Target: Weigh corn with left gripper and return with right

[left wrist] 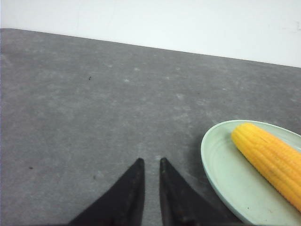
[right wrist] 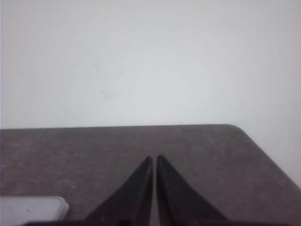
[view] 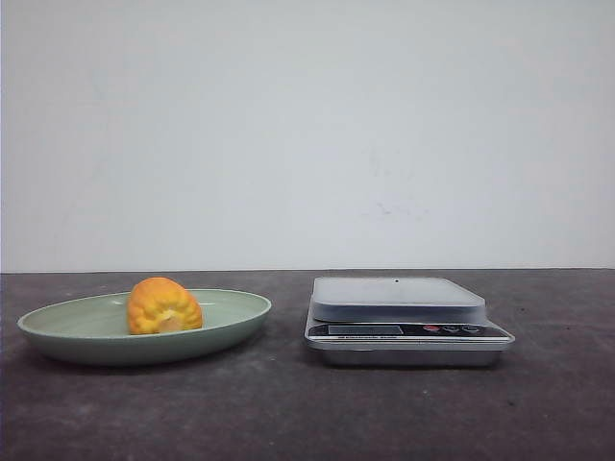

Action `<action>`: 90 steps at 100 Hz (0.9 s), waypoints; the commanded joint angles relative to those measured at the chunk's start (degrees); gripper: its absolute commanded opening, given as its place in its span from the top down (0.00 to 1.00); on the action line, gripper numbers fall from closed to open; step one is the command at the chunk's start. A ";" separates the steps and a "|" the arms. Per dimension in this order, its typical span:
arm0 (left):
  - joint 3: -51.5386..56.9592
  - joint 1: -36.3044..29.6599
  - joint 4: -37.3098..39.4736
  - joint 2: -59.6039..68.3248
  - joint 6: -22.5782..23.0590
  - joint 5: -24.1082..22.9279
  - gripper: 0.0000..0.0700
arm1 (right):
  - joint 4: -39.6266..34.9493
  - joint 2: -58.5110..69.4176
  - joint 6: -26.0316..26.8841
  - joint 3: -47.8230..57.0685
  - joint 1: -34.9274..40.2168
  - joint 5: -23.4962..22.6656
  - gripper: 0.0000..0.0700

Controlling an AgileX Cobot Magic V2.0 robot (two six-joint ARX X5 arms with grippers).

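The corn (view: pixel 163 305), a yellow-orange cob with ribbed kernels, lies in a pale green plate (view: pixel 235 309) on the left of the table, its pale cut end facing the camera. In the left wrist view the corn (left wrist: pixel 268 160) lies lengthwise in the plate (left wrist: pixel 218 165), off to one side of my left gripper (left wrist: pixel 150 161). That gripper is empty over bare table, its tips a narrow slit apart. My right gripper (right wrist: pixel 154 157) is shut and empty. Neither gripper shows in the front view.
A silver digital kitchen scale (view: pixel 399 300) with a flat empty platform stands right of the plate; its corner shows in the right wrist view (right wrist: pixel 30 208). The dark grey table ends at a white wall behind, and its right edge (right wrist: pixel 263 153) is near the right gripper.
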 commanded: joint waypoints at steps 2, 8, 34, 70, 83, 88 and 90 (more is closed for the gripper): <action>-1.01 -0.02 -0.28 -0.07 0.22 0.00 0.98 | 5.01 -1.81 0.02 -6.16 -0.04 -0.11 0.99; -1.01 -0.02 -0.28 -0.07 0.22 0.02 0.98 | 6.82 -3.08 0.31 -10.14 -0.07 0.11 0.99; -1.01 -0.02 -0.28 -0.07 0.22 0.00 0.98 | 7.98 -2.99 2.29 -17.51 -0.11 0.02 0.99; -0.98 -0.02 -0.24 -0.07 0.22 0.00 0.98 | 2.08 -2.99 1.07 -17.38 -0.09 -0.31 0.99; -1.01 -0.02 -0.31 -0.07 0.22 0.00 0.98 | 4.57 -2.99 1.07 -17.38 -0.11 -0.28 0.99; -0.98 -0.02 -0.28 -0.07 0.22 0.02 0.98 | 5.29 -2.99 1.07 -17.38 -0.11 -0.28 0.99; -0.98 -0.02 -0.28 -0.07 0.22 0.00 0.98 | 5.38 -2.99 1.07 -17.38 -0.11 -0.26 0.99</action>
